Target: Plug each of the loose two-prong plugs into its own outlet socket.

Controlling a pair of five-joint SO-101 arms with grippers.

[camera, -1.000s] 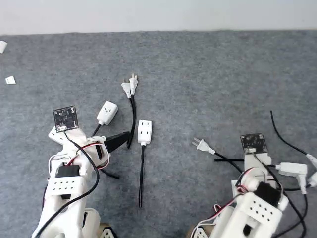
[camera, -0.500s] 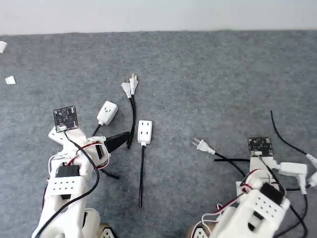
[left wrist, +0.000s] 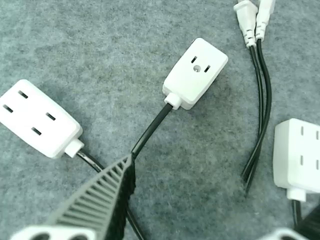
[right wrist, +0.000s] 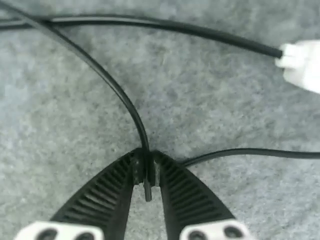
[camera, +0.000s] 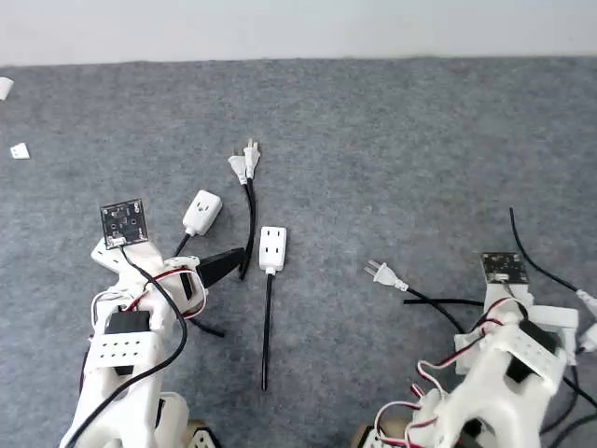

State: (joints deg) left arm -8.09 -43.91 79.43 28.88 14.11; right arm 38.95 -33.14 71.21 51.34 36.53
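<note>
The step in hand looked like bringing in the loose two-prong plug by its lead: the right gripper was clamped shut on a thin black cord, pinched between its ribbed jaws just above the grey carpet. Judged from the high view, that cord ran on to the plug, which lay at about ten o'clock from the right arm, well apart from the jaws, with its prongs pointing toward ten o'clock. The next move seemed to call for a hold on the plug's white body rather than on the cord, and then for lining its prongs up with a socket's slots. The nearest candidate was the oblong outlet socket, at nine o'clock from the plug and well apart from it. The left gripper hung open near that socket, at its eight o'clock, holding nothing. A squarer single socket lay at its eleven o'clock. A pair of plugs lay unplugged at eleven o'clock from the oblong socket, side by side.
</note>
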